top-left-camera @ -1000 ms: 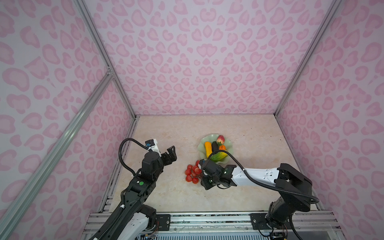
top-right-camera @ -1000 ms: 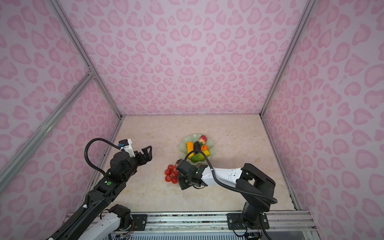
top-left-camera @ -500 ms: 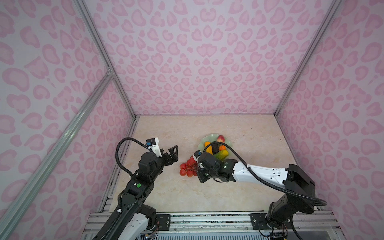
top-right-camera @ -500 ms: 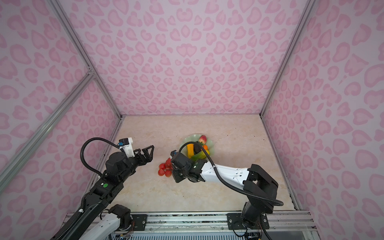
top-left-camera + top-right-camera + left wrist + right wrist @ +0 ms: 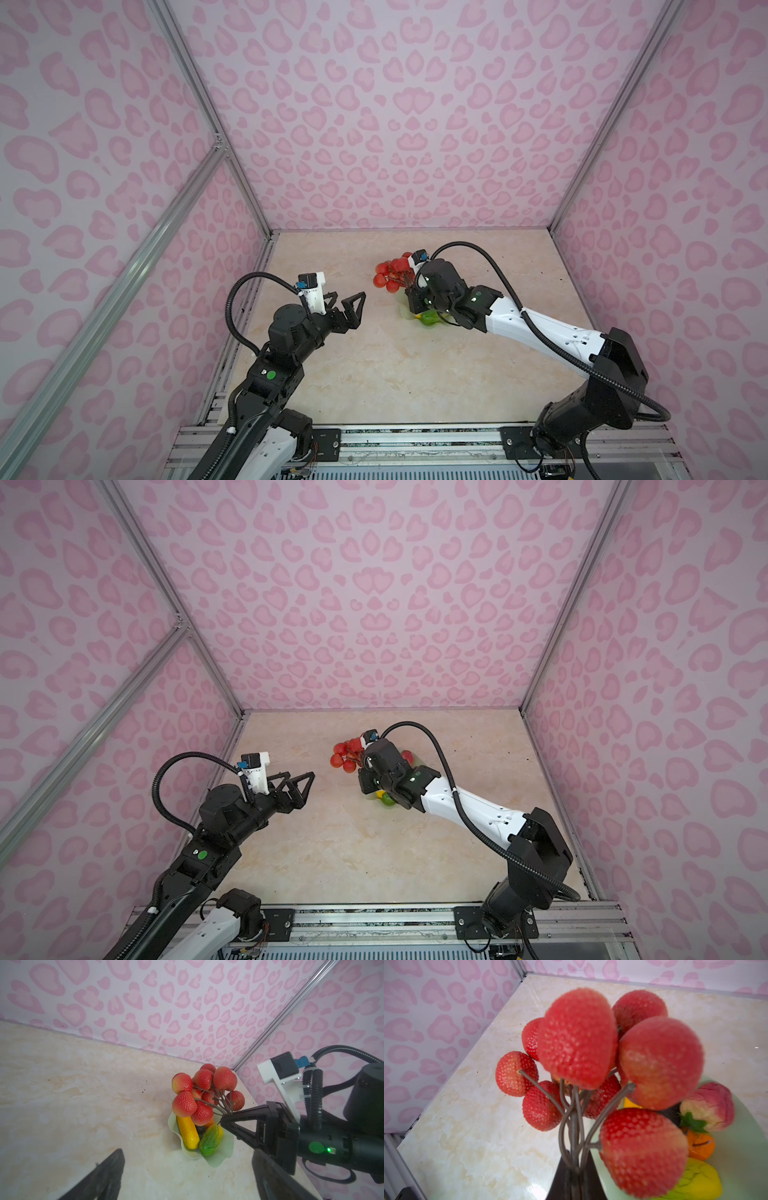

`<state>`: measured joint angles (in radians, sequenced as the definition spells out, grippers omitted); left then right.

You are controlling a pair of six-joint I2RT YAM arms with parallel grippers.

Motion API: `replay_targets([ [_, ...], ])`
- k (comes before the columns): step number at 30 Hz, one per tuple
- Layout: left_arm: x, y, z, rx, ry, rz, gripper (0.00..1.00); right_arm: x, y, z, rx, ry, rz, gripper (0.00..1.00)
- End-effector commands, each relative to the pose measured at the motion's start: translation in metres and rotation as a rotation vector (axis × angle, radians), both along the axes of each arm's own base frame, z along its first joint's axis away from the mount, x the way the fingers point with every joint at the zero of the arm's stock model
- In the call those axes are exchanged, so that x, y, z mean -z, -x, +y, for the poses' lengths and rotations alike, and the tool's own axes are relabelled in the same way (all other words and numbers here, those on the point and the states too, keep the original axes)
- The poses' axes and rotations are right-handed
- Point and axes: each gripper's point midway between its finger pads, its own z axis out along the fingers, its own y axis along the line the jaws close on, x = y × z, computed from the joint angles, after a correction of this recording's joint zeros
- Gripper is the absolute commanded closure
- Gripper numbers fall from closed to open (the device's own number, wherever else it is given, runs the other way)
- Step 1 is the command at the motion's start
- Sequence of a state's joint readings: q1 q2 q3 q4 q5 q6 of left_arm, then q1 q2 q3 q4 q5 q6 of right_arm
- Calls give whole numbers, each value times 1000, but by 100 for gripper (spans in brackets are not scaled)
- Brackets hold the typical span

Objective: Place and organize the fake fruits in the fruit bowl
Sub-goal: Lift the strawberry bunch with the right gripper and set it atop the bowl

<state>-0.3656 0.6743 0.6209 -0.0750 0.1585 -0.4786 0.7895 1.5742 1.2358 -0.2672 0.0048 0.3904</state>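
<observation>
At the left of both top views we see the left gripper (image 5: 347, 296) (image 5: 300, 776) held above the marble table (image 5: 374, 374), jaws spread wide w/ nothing between them. It points toward the frame's centre and is well apart from the fruit. In the left wrist view its two dark fingers (image 5: 104, 1178) show blurred at the bottom edge, w/ bare table between.

Moving right, just past centre, the red berry cluster (image 5: 388, 272) (image 5: 345, 754) sits up off the table. In the left wrist view the cluster (image 5: 199, 1093) is mid-frame. Its brown stems run down and right into the right gripper (image 5: 223, 1121), which is pinched tight on the stem bundle. The right wrist view confirms: stems enter the closed tips at bottom centre (image 5: 573, 1169), and the berries (image 5: 579, 1043) fan out and fill the middle of the frame.

Below and right of the cluster is the fruit bowl (image 5: 216, 1159) (image 5: 747, 1167), mostly hidden under the right arm in both top views. Inside we see:
- the yellow-orange oblong (image 5: 188, 1132)
- the yellow-green bumpy oblong (image 5: 211, 1140) (image 5: 695, 1180)
- the small orange (image 5: 700, 1145)
- the red-yellow peach (image 5: 710, 1105)
- a dark sliver of the avocado (image 5: 671, 1113)

The lowest berries overlap the bowl's rim and the yellow-orange oblong in the left wrist view; we can't tell whether they touch.
</observation>
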Motion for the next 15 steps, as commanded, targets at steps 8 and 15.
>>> replay_targets([
  [8, -4, -15, -7, 21, -40, -17, 3, 75, -24, -66, 103, 112, 74, 100],
  [15, 1, -28, -6, -7, -75, -3, 3, 95, -21, -78, 115, 153, 95, 67],
])
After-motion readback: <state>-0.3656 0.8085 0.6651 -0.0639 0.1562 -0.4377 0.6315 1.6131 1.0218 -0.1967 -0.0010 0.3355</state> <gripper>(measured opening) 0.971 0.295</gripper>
